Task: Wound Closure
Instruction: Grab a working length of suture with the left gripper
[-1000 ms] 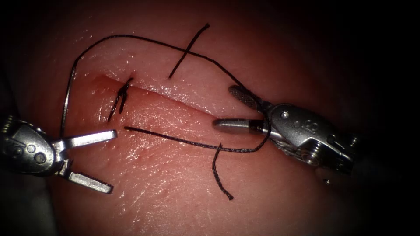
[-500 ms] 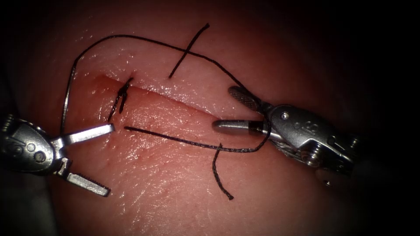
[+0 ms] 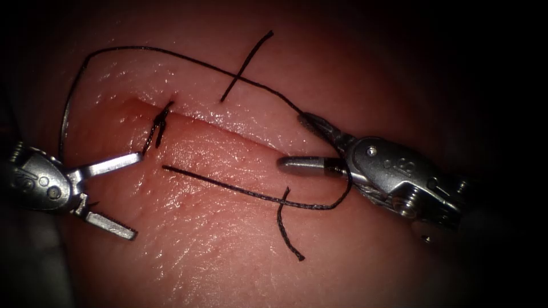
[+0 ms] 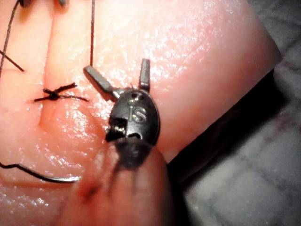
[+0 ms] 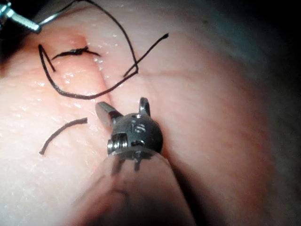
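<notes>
Since a second ago the left gripper (image 3: 137, 195) has slid a bit up and to the left, and the needle (image 3: 63, 125) and the thread (image 3: 171, 53) loop behind it shifted the same way. The right gripper's (image 3: 291, 141) upper jaw has stayed about as it was.

Endoscope view: the left gripper is wide open and holding nothing, with its upper tip right at the tail of the tied stitch (image 3: 160, 126). The needle lies on the tissue (image 3: 217, 251) left of the cut, just behind this gripper, curving up beside its wrist; neither gripper has it. The right gripper is open too. The thread runs along its upper jaw, through the gap at the jaw base, then loops under it and back toward the left gripper. It doesn't look clamped. Two loose thread bits (image 3: 245, 65) lie on the tissue, one above the right gripper and one below it.

Left wrist view: the jaws are spread and empty, with a thread end just at one tip. The needle rests flat on the tissue beside the shaft, behind the jaws.

Right wrist view: the jaws are open with nothing between the tips, and the thread loop lies just ahead of them.
</notes>
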You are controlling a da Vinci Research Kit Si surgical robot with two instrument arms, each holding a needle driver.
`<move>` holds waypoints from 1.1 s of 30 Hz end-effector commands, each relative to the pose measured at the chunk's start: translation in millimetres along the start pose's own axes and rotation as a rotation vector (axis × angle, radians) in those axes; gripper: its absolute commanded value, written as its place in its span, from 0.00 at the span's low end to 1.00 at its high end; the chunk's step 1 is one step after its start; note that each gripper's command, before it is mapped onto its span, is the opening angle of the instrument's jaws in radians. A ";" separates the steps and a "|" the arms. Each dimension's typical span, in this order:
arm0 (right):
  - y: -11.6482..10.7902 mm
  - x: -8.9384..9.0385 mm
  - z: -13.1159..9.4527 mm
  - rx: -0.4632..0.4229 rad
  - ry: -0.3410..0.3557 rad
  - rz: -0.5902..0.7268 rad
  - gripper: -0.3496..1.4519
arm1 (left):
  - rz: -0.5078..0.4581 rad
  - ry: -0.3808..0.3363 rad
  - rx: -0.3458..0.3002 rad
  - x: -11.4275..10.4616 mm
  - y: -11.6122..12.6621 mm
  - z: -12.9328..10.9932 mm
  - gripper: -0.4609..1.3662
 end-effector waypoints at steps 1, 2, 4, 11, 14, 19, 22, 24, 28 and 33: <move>0.0 0.0 0.0 0.011 0.001 0.001 0.99 | -0.001 -0.001 0.000 -0.1 -0.3 0.1 0.57; 0.0 0.0 0.0 0.011 0.001 0.001 0.99 | -0.001 -0.001 0.000 -0.1 -0.4 0.1 0.56; 0.0 0.0 0.0 0.011 0.001 0.001 0.99 | -0.002 -0.002 0.001 -0.1 -0.7 0.2 0.56; 0.0 -0.1 0.0 0.012 0.001 0.000 0.99 | -0.009 -0.003 0.006 -0.7 -3.0 1.0 0.65; 0.0 -0.1 -0.1 0.013 0.002 0.000 0.99 | -0.003 -0.004 0.007 -1.1 -4.5 1.0 0.68; -0.1 -0.1 -0.4 0.016 0.002 -0.001 0.99 | 0.014 -0.010 0.015 -1.9 -7.0 1.1 0.64; -0.2 -0.1 -0.5 0.017 0.002 -0.001 0.99 | 0.017 -0.010 0.016 -2.3 -7.6 1.2 0.65; -0.3 -0.1 -0.5 0.018 0.002 -0.002 0.99 | 0.021 -0.010 0.016 -2.8 -7.4 1.1 0.72; -0.5 -0.2 -0.5 0.020 0.003 -0.004 0.99 | 0.029 -0.010 0.013 -2.7 -5.8 0.1 0.85; -0.8 -0.6 -0.3 0.020 0.005 -0.007 0.99 | 0.097 0.001 -0.006 -1.9 -3.0 -2.6 0.95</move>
